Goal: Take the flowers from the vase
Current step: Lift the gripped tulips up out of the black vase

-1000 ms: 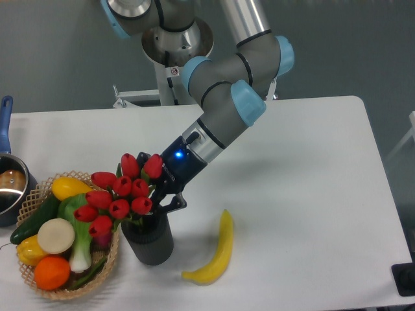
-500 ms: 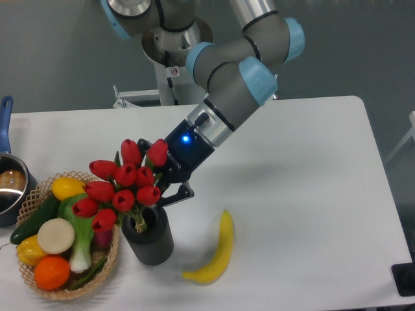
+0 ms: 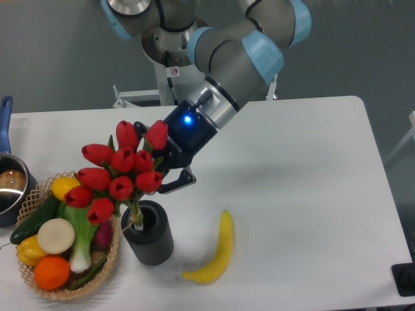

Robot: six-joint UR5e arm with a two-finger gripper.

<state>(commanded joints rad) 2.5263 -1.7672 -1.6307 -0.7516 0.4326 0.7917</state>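
Note:
The flowers [image 3: 120, 172], a bunch of red tulip buds with green leaves, hang tilted above the vase [image 3: 148, 233], with only the pale stem ends still inside its round mouth. The vase is a short dark grey ribbed cylinder standing near the table's front left. My gripper [image 3: 152, 178] reaches in from the upper right and is shut on the flowers just under the buds; its fingertips are mostly hidden behind the blooms.
A wicker basket [image 3: 39, 285] with vegetables and fruit sits left of the vase, almost touching it. A banana [image 3: 217, 253] lies right of the vase. A blue-handled pot [image 3: 10, 184] is at the left edge.
The gripper has risen steadily with the flowers, drawing the stems up out of the vase. The vase has stayed in place.

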